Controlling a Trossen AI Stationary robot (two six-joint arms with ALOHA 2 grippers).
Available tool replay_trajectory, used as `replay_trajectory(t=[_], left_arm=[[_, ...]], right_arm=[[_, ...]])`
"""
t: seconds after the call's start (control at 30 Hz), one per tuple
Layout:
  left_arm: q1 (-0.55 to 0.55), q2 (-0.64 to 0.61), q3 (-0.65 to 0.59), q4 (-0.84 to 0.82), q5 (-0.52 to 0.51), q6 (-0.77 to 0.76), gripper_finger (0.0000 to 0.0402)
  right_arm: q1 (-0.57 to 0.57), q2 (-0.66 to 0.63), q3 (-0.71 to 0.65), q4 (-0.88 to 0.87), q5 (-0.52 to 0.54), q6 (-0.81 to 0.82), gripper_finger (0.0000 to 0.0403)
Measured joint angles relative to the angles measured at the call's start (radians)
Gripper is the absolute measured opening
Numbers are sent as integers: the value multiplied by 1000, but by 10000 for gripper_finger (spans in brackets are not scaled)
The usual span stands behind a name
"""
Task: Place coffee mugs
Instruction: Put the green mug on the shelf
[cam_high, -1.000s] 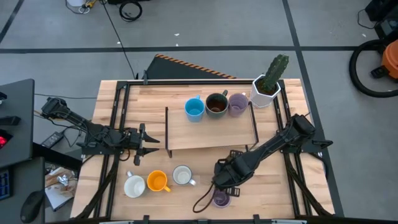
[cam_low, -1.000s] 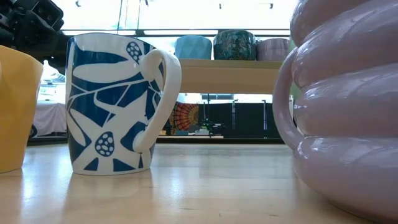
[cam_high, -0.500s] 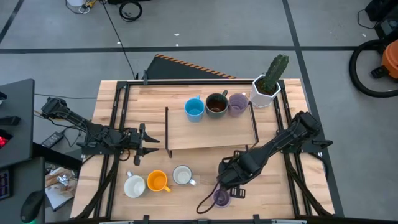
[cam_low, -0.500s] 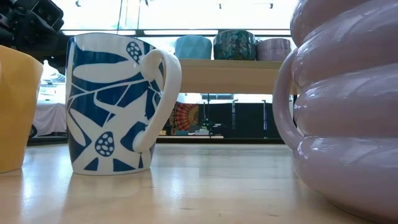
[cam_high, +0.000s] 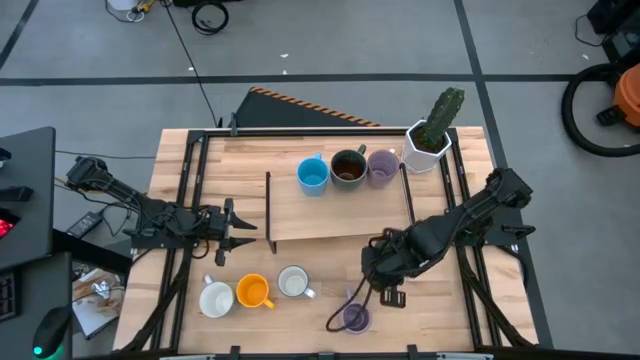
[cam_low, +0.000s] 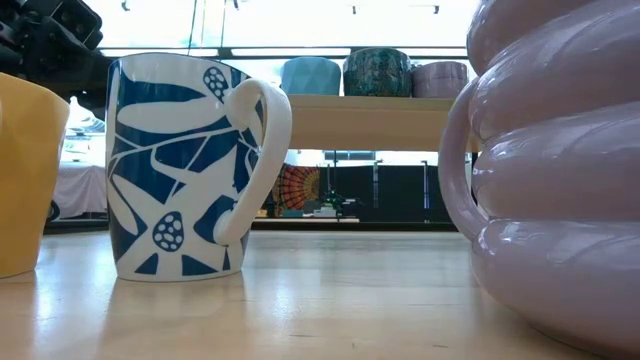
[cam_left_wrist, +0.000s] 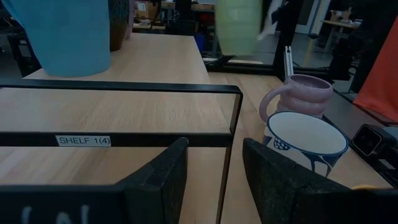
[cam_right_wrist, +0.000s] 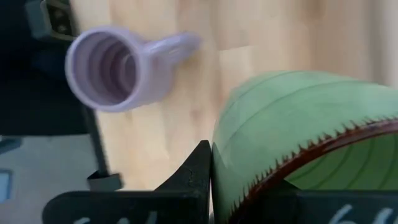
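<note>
My right gripper (cam_high: 385, 268) hangs over the near right part of the table, pointing down, shut on a green mug (cam_right_wrist: 305, 143) with a brown rim. The left wrist view shows that green mug (cam_left_wrist: 239, 25) in the air. A purple ribbed mug (cam_high: 355, 318) stands on its base on the table just near of the gripper. My left gripper (cam_high: 236, 226) waits open at the left end of the shelf (cam_high: 340, 215). Blue (cam_high: 313, 175), dark brown (cam_high: 348, 168) and purple (cam_high: 381, 167) mugs stand on the shelf. My right gripper comes at the green mug from above, fingers pointing down. One dark finger (cam_right_wrist: 200, 177) lies against the outer wall (cam_right_wrist: 225, 163) just below the rim. The other finger is inside the mug. The mug hangs clear of the table.
Near the table's front left stand a white mug (cam_high: 216, 298), an orange mug (cam_high: 253, 291) and a blue-patterned white mug (cam_high: 293, 282). A white hexagonal cactus pot (cam_high: 428, 147) sits at the far right. The shelf's black frame (cam_left_wrist: 124, 87) rises in front of my left gripper.
My right gripper has risen and gone toward the table's far right, away from the purple ribbed mug, carrying the green mug with it. The purple mug has stayed where it was.
</note>
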Motion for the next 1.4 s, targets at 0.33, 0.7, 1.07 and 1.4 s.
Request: replay_trajectory(t=[0.33, 0.7, 1.07, 1.4], left_arm=[[0, 0, 0, 0, 0, 0, 162], [0, 0, 0, 0, 0, 0, 162], [0, 0, 0, 0, 0, -5, 162], [0, 0, 0, 0, 0, -5, 162]], right_arm=[[-116, -29, 166, -202, 128, -82, 29], [-258, -17, 156, -267, 33, -198, 29], [-311, 5, 70, -267, -8, -273, 29], [-350, 0, 54, -269, -14, -329, 29]])
